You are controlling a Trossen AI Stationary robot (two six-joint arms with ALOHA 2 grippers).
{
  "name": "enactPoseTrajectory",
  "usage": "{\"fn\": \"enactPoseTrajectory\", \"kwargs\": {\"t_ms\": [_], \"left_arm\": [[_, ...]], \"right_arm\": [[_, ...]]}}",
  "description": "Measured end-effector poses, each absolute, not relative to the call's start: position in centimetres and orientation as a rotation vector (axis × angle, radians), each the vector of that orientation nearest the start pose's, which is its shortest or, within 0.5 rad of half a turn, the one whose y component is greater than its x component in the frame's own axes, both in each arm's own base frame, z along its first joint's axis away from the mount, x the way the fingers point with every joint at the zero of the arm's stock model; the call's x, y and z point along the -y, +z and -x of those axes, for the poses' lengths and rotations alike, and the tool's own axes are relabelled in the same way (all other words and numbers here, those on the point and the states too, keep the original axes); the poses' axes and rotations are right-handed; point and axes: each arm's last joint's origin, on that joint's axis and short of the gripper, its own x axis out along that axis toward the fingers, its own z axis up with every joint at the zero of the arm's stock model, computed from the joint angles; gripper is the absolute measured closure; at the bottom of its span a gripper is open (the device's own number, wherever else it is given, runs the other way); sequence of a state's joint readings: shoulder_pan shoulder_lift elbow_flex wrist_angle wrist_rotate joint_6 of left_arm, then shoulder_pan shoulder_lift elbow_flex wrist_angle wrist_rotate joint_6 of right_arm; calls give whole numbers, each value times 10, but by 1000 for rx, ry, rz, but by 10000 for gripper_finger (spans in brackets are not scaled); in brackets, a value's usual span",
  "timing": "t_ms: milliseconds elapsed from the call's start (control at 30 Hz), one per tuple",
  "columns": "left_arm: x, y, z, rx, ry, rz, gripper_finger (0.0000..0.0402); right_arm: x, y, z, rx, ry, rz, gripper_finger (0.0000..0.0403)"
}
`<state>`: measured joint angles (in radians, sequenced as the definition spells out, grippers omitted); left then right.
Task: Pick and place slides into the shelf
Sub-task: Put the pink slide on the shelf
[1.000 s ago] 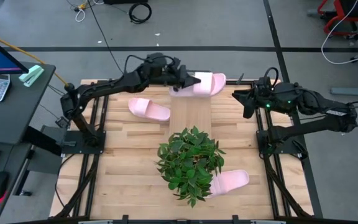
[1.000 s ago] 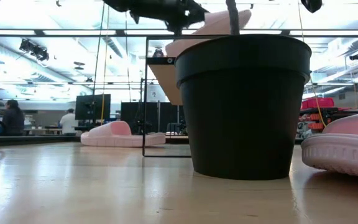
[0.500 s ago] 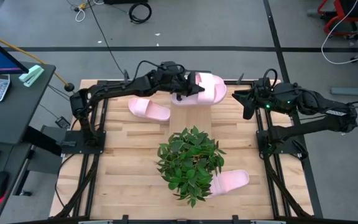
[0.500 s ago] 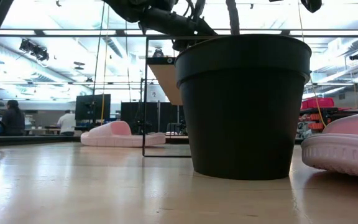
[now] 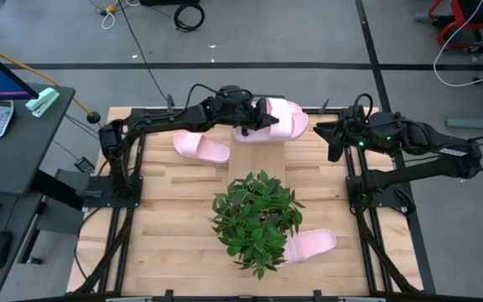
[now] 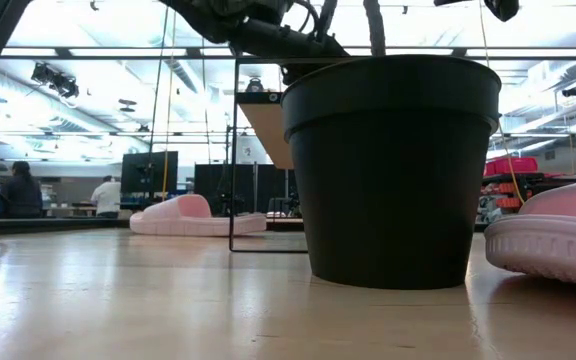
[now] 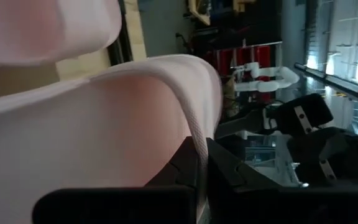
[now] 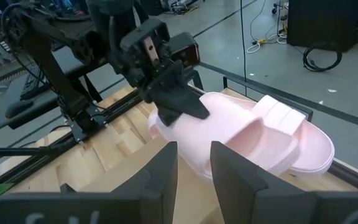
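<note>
The left gripper, pinching a pink slide, has carried it rightward to the shelf's 12 o'clock end, near release; the right gripper waits half-open, empty.

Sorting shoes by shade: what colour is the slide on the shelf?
Pale pink slide, clearest in the right wrist view.
</note>
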<state>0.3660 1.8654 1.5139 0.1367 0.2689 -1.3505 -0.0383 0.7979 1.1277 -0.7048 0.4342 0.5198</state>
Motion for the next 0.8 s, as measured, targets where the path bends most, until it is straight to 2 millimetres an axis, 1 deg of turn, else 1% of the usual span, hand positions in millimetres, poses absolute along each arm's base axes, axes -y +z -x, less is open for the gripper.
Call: {"fn": "enactPoseTrajectory", "kwargs": {"t_ms": [100,333,500,800], "left_arm": [[-152,302,-418,-105,217,1415,389],[-153,296,-421,-112,233,1404,389],[-150,287,-427,-133,224,1406,389],[-150,288,-428,-122,189,1367,389]], "right_arm": [[17,394,-135,-241,-551,-430,300],[17,394,-135,-244,-551,-429,300],[17,394,-135,-246,-552,-428,300],[17,394,-135,-247,-552,-428,300]]}}
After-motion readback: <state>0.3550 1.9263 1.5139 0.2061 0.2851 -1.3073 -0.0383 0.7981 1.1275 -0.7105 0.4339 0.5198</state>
